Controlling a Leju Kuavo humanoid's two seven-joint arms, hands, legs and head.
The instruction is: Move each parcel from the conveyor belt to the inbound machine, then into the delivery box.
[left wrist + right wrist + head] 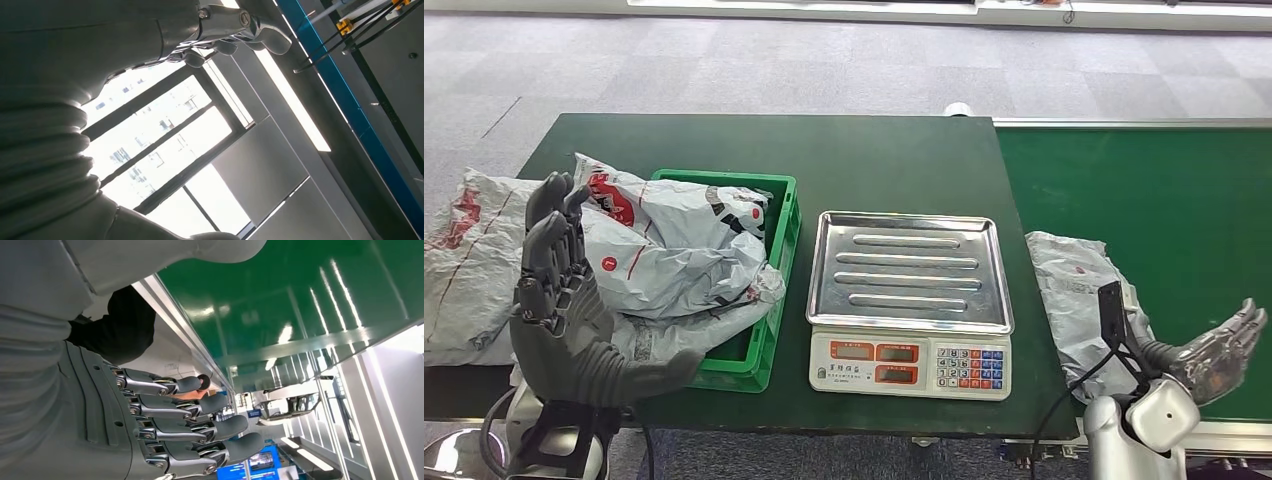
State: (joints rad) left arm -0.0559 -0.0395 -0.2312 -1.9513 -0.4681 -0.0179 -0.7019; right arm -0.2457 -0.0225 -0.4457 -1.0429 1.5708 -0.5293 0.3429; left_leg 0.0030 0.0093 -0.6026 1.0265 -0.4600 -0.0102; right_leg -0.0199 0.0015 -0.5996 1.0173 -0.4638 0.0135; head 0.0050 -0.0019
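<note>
Green conveyor belt (1164,200) runs along right side, butting dark green table (754,150). Grey parcel (1079,300) lies on belt's near edge, just beside table. Green delivery box (769,300) on table holds heap of grey parcels (674,250), some spilling over left rim. Inbound machine (909,300), scale with bare steel tray, sits between box and belt. Left hand (559,290) raised, fingers extended, holding nothing. Right hand (1224,350) released, fingers spread, near parcel on belt.

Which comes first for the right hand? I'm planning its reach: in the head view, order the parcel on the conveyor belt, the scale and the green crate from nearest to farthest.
From the right hand:
1. Parcel on the conveyor belt, just beside the hand.
2. Scale, mid-table.
3. Green crate, far left, full of parcels.
</note>
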